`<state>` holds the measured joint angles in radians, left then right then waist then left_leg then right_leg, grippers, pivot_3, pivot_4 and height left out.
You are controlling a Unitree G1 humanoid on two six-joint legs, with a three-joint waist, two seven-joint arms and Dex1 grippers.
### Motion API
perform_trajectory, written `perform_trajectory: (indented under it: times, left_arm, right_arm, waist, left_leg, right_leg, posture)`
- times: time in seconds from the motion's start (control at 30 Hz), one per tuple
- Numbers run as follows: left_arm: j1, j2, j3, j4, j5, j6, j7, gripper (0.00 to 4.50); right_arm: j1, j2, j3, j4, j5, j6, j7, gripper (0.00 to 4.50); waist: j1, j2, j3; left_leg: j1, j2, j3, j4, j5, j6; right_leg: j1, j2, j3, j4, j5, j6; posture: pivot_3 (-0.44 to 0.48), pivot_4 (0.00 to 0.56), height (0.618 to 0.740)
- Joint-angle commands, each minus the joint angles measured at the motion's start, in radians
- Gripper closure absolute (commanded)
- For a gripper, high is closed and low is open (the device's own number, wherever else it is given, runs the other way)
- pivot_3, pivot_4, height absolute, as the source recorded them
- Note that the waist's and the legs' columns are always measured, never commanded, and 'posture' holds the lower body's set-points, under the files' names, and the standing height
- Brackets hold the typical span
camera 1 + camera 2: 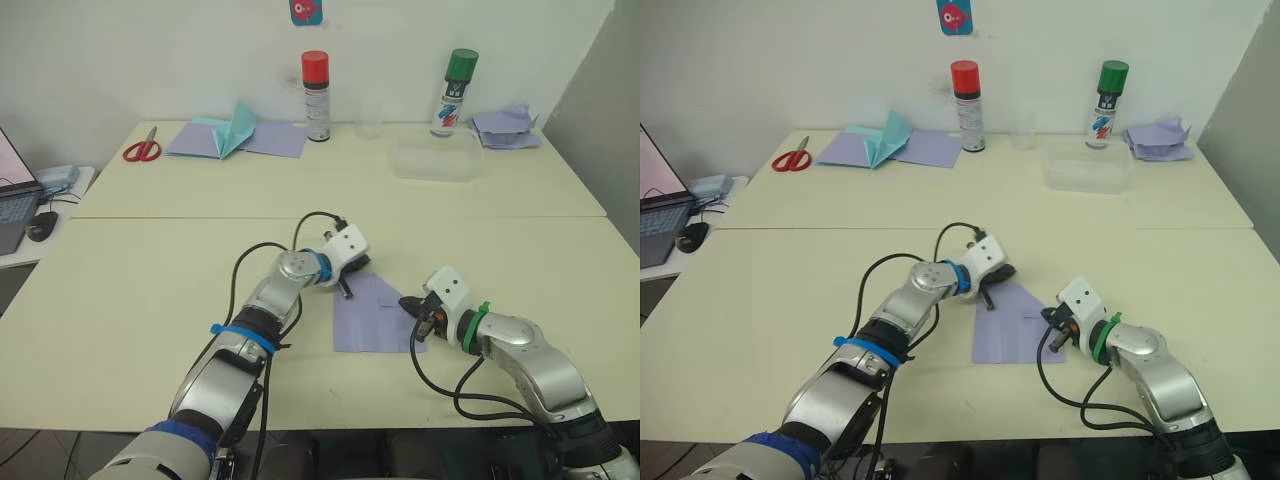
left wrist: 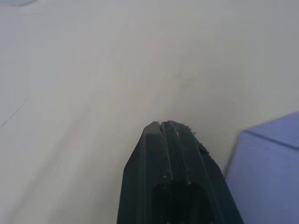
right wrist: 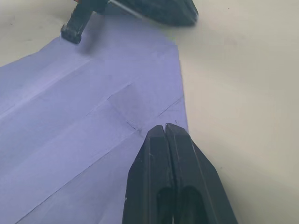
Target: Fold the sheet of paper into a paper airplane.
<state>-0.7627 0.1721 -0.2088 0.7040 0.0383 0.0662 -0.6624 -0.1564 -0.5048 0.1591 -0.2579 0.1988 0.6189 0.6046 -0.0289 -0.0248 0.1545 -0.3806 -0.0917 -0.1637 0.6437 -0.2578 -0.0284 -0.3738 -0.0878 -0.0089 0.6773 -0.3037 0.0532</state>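
The sheet of paper [image 1: 372,316] is pale lavender and lies flat on the near table, with faint crease lines across it. My left gripper [image 1: 346,292] is shut, its tip down at the sheet's far left corner; the left wrist view shows the shut fingertips [image 2: 161,126] over bare table beside the paper [image 2: 271,172]. My right gripper [image 1: 405,303] is also shut, and its tip rests on the sheet's right edge [image 3: 164,128]. Neither gripper holds anything. The paper airplane is on the far table.
On the far table are red scissors [image 1: 142,150], a teal paper plane [image 1: 235,128] on lavender sheets, a red-capped spray can [image 1: 316,95], a green-capped can [image 1: 456,92], a clear container [image 1: 435,160] and a crumpled lavender heap [image 1: 505,128]. A laptop [image 1: 15,195] sits at the left.
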Motion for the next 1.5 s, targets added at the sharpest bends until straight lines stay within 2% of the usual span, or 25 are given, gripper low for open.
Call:
perform_trajectory:
  times: [0.03, 0.23, 0.4, 0.57, 0.77, 0.9, 1.17, 1.5]
  left_arm:
    - [0.025, 0.006, 0.126, -0.207, -0.163, 0.085, -0.041, 4.25]
    - [0.209, 0.101, 0.203, -0.564, -0.414, 0.458, -0.18, 2.49]
    - [0.292, 0.151, 0.19, -0.671, -0.446, 0.615, -0.134, 0.87]
    - [0.324, 0.145, 0.155, -0.694, -0.454, 0.68, -0.118, 0.87]
    - [0.307, 0.105, 0.105, -0.629, -0.399, 0.613, -0.084, 0.87]
    - [0.291, 0.104, 0.099, -0.601, -0.381, 0.557, -0.087, 1.73]
    - [0.285, 0.127, 0.073, -0.614, -0.36, 0.514, -0.123, 4.43]
    - [0.303, 0.16, -0.094, -0.659, -0.247, 0.393, -0.2, 4.47]
  right_arm:
    - [0.001, 0.005, 0.029, 0.054, -0.024, 0.017, -0.004, 4.5]
    - [-0.024, 0.011, 0.05, 0.084, -0.028, -0.005, 0.009, 4.5]
    - [-0.047, 0.021, 0.06, 0.104, -0.027, -0.019, 0.011, 4.5]
    - [-0.062, 0.032, 0.074, 0.127, -0.043, -0.043, 0.02, 4.5]
    - [-0.072, 0.036, 0.069, 0.135, -0.046, -0.044, 0.023, 4.5]
    - [-0.074, 0.036, 0.07, 0.135, -0.049, -0.042, 0.026, 4.5]
    - [-0.067, 0.042, 0.067, 0.127, -0.052, -0.04, 0.024, 4.5]
    - [-0.075, 0.062, 0.076, 0.131, -0.059, -0.043, 0.028, 4.5]
  waist:
    - [0.0, 0.0, 0.0]
    - [-0.006, 0.0, 0.0]
    - [0.001, 0.0, 0.0]
    - [0.002, 0.0, 0.0]
    - [0.0, 0.0, 0.0]
    - [0.001, 0.0, 0.0]
    - [0.001, 0.0, 0.0]
    - [0.001, 0.001, 0.0]
  left_leg:
    - [0.0, 0.0, 0.0, 0.0, 0.0, 0.0]
    - [0.001, -0.001, 0.0, 0.0, 0.002, -0.004]
    - [0.003, -0.001, -0.003, -0.001, -0.001, -0.001]
    - [0.003, -0.001, -0.002, -0.001, -0.001, -0.001]
    - [0.003, -0.001, -0.002, -0.001, -0.001, -0.001]
    - [0.003, -0.001, -0.002, -0.001, -0.001, -0.001]
    - [0.002, -0.001, -0.002, -0.001, -0.001, -0.001]
    - [0.002, -0.001, -0.001, -0.001, -0.001, -0.001]
  right_leg:
    - [0.0, 0.0, 0.0, 0.0, 0.0, -0.001]
    - [0.0, -0.001, 0.0, -0.001, 0.003, -0.005]
    - [-0.001, 0.0, 0.0, -0.001, 0.003, -0.005]
    - [0.0, 0.0, 0.0, -0.001, 0.002, -0.004]
    - [-0.001, 0.0, 0.0, -0.001, 0.003, -0.005]
    - [-0.001, 0.0, 0.0, -0.001, 0.003, -0.005]
    - [-0.001, -0.001, 0.0, -0.001, 0.003, -0.005]
    - [-0.001, -0.001, 0.001, -0.002, 0.003, -0.005]
  posture:
    - [0.0, 0.15, 0.74]
    - [0.0, 0.15, 0.74]
    - [0.0, 0.15, 0.74]
    - [0.0, 0.15, 0.74]
    - [0.0, 0.15, 0.74]
    - [0.0, 0.15, 0.74]
    - [0.0, 0.15, 0.74]
    - [0.0, 0.15, 0.74]
